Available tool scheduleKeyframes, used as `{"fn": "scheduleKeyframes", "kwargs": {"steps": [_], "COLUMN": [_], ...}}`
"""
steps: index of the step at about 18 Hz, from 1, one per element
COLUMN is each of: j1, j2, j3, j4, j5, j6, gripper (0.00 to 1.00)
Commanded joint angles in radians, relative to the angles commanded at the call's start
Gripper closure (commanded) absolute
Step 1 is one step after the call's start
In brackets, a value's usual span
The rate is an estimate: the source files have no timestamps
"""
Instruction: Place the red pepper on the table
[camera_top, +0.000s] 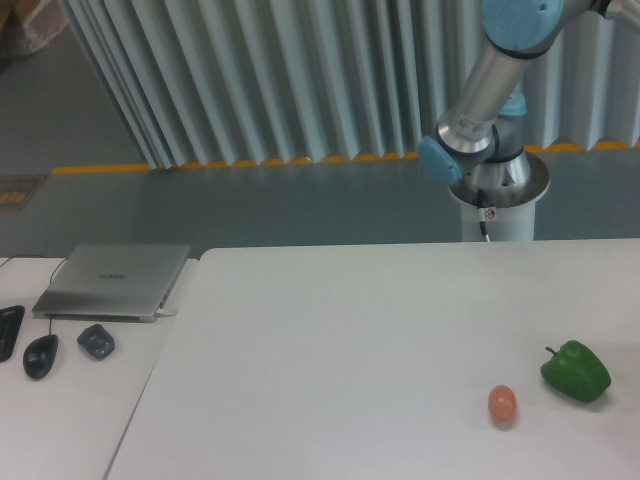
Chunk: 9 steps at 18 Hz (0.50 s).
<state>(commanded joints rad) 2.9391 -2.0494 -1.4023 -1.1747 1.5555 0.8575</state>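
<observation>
Risking a mix-up with the glossy green bell pepper (576, 371) on the plain white surface (340, 350): red pepper and tool both out of view, grip state unknowable.

Soft even overhead light, faint shadows, slight blur, low-res w/ mild haze.

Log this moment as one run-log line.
arm: base and elbow only in view | fingers: out of frame | red pepper: not visible | white table: glossy green bell pepper, small orange egg-shaped object
</observation>
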Motion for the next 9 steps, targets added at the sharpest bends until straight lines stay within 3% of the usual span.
{"fn": "scheduleKeyframes", "kwargs": {"steps": [3,5,9], "j1": [-0.003,-0.005,-0.049], "j2": [0.020,0.046,0.110], "j3": [0.037,0.064,0.056], "j4": [-0.063,-0.142,-0.222], "j5": [-0.017,-0.072,-0.078], "j6": [0.002,0.003,0.104], "gripper": [0.68,0.68,0.68]}}
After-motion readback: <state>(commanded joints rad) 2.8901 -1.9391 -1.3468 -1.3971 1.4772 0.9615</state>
